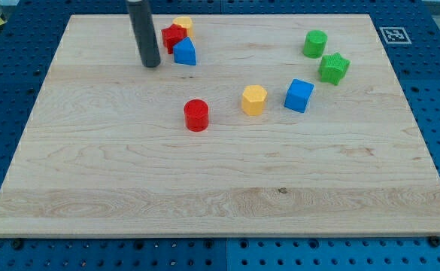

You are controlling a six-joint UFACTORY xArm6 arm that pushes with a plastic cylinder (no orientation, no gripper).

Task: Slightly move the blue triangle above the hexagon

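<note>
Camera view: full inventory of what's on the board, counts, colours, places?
blue triangle: 1, blue, upper left cluster, just right of my tip
red block: 1, red, shape unclear, touching the triangle's upper left
yellow block: 1, yellow, behind the red block, partly hidden
red cylinder: 1, red, centre left
yellow hexagon: 1, yellow, centre
blue cube: 1, blue, right of the hexagon
green cylinder: 1, green, upper right
green star: 1, green, below the green cylinder
wooden board: 1, light wood
my tip: 1, dark rod, left of the blue triangle
</note>
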